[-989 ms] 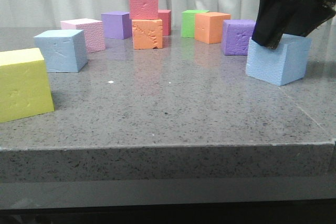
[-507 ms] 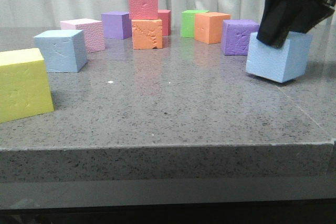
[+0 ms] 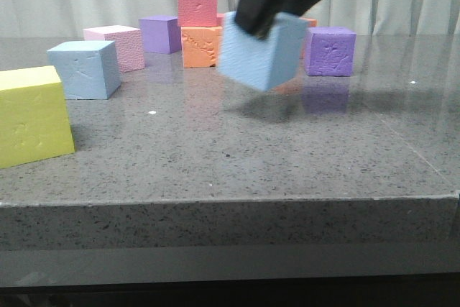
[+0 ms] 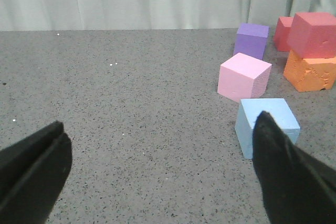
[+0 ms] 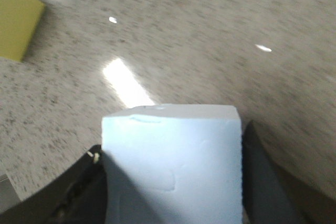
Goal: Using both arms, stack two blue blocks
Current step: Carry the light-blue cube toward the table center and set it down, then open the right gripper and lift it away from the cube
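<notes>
— Right claw (image 3: 277, 16) is clamped on one blue block (image 3: 261, 49), holding it tilted and clear of the table (image 3: 237, 156), out over the middle. The wrist view shows a finger pressed against each side of it.

— And the other blue block (image 3: 84, 70)?

— Sitting flat on the table at the left, near the pink block (image 3: 115, 47) and behind the yellow block (image 3: 32, 115). Nothing on top of it.

— So which step is this?

— I'd say the carry: one block is lifted, the stacking not yet done.

— What about the left claw (image 4: 157, 177)?

— Spread wide and empty, with the resting block well beyond and below the fingers.

— Next move?

— Likely lower the held block onto the table in the middle, on its own, before letting go.
</notes>
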Controlling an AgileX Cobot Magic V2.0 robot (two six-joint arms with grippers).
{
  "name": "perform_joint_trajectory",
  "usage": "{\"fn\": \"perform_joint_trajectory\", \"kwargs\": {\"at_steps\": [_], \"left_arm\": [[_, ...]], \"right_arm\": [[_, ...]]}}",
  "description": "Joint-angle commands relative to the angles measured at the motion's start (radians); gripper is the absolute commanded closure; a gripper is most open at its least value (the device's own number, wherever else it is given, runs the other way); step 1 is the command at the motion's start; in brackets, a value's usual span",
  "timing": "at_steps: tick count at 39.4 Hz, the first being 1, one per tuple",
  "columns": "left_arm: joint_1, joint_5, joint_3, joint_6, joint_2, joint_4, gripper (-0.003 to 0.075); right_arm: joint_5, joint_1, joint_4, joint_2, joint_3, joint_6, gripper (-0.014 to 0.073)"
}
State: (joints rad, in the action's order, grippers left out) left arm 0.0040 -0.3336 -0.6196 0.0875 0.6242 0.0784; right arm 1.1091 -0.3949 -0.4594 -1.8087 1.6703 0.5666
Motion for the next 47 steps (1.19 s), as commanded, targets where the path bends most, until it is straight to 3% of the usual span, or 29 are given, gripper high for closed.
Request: {"fn": "perform_joint_trajectory", "kwargs": {"at_steps": [1,14,24,30,34,37,39,47], "left_arm": [[-0.002,0.082,-0.031,-0.004,0.006,0.003,0.0048],[-0.002,0.082,-0.031,-0.004,0.006,0.003,0.0048],[-0.002,0.082,-0.031,-0.004,0.006,0.003,0.0048],[-0.002,0.082,-0.031,-0.004,0.006,0.003,0.0048],[-0.002,0.082,-0.031,-0.004,0.006,0.003,0.0048],[-0.002,0.082,-0.031,-0.004,0.006,0.003,0.0048],[-0.002,0.082,-0.031,-0.004,0.006,0.003,0.0048],[-0.002,0.082,-0.031,-0.004,0.006,0.003,0.0048]], "right_arm": [[-0.059,-0.049,-0.025,0.017,0.035,0.009,0.0263],[-0.053,-0.085,-0.015,-0.035,0.036,0.009,0.0251],[-0.042,-0.085,-0.014,-0.028,0.041,0.009,-0.0074],[0.013,-0.084,0.038,-0.003,0.113,-0.001,-0.005],[0.055,-0.084,0.088,0.018,0.174,-0.09,-0.0046],[0.078,-0.084,0.109,0.03,0.208,-0.158,0.0006],[0.091,-0.083,0.111,0.042,0.219,-0.192,0.0085],[0.102,-0.082,0.112,0.081,0.22,-0.221,0.0475]]}}
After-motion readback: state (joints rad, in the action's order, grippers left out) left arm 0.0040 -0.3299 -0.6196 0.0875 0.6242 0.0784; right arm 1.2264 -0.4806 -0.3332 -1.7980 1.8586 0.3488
